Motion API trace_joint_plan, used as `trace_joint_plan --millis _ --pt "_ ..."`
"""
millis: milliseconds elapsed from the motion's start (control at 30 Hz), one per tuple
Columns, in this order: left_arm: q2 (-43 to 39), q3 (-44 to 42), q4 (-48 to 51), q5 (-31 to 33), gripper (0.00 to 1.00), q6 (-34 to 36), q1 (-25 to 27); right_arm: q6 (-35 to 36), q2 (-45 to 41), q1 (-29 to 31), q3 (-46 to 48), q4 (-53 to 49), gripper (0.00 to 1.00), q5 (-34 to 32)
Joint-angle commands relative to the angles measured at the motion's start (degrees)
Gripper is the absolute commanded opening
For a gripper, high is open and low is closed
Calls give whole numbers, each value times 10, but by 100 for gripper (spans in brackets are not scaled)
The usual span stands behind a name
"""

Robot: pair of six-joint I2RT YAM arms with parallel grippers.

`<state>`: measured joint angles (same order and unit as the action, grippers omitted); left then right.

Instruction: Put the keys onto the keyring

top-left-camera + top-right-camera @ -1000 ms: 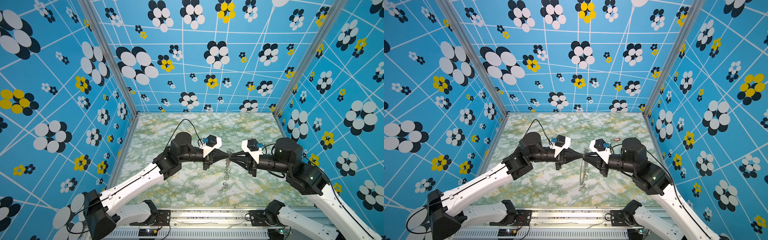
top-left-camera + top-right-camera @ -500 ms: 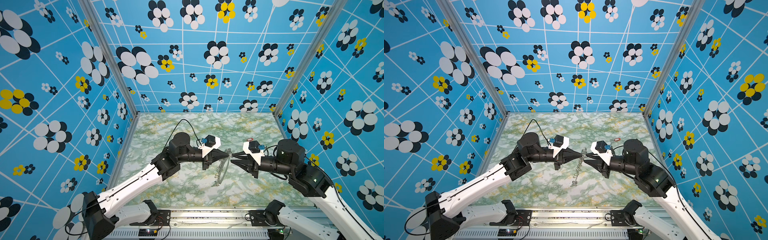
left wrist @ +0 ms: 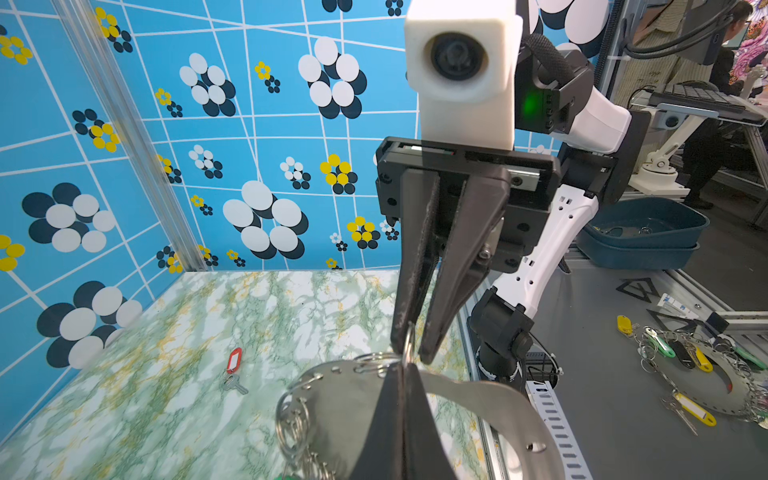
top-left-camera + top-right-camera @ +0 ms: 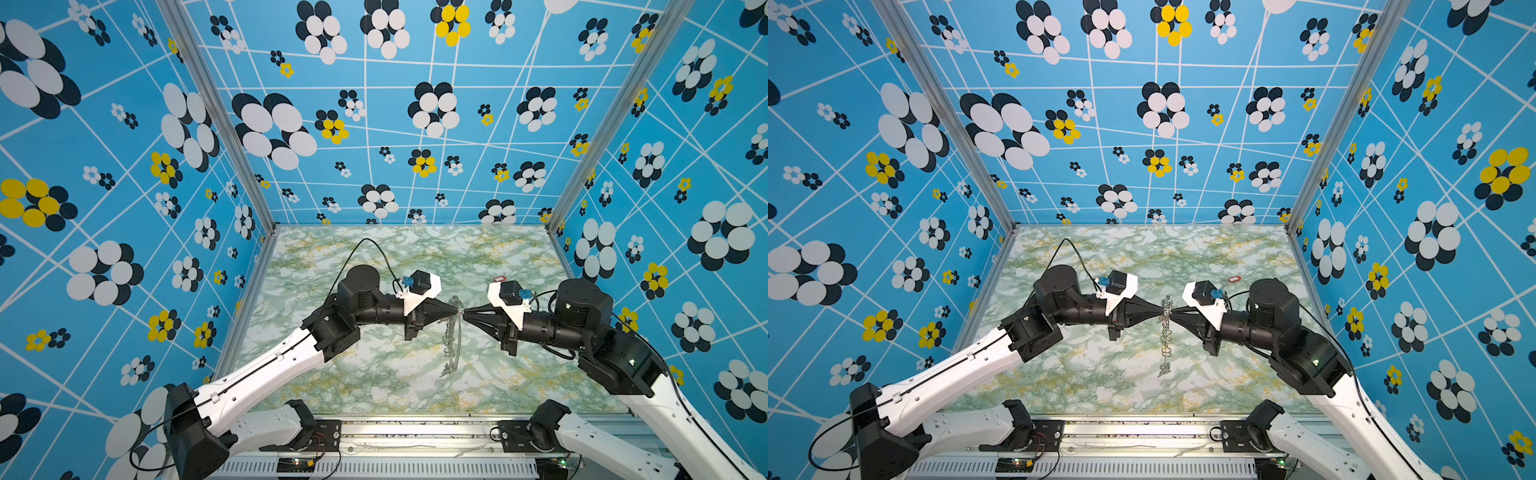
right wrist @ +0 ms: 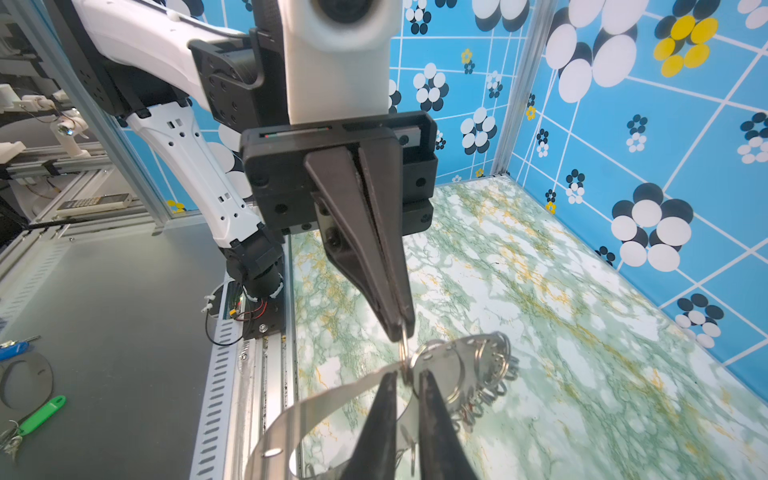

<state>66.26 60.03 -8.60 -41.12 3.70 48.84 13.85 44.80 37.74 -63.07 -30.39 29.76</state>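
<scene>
While left claw [image 5: 401,328] clenches one keyring [image 3: 340,395], right claw [image 3: 413,353] grasp unclear; one red key [image 3: 234,360] apart

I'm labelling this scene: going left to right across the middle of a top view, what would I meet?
left gripper → keyring → right gripper → red key tag

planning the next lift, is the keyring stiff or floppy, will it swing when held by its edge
Probably stiff: the keyring is a flat metal plate that holds its curve though the left tool grips only at its edge. Likely to swing, hanging from that one spot. Its loose small rings would probably jangle.
</scene>
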Motion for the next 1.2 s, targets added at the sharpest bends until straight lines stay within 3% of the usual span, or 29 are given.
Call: trace_joint_plan --millis 0,267,467,800,933,1167 --pt "-14 11 -26 -3 0 2 1 -10 1 3 -12 16 12 15" --pt "-14 9 -32 -5 0 -3 2 -18 4 3 -11 23 9 27" --pt "-17 8 -29 -3 0 -1 1 -21 5 3 -12 23 0 27" --pt "-16 7 1 -7 0 -11 1 3 19 3 -50 -31 0 15" --pt "-13 14 21 -23 11 -15 2 16 27 3 -68 -59 0 13" --pt "1 44 71 -40 16 -3 2 25 32 3 -74 -67 0 13"
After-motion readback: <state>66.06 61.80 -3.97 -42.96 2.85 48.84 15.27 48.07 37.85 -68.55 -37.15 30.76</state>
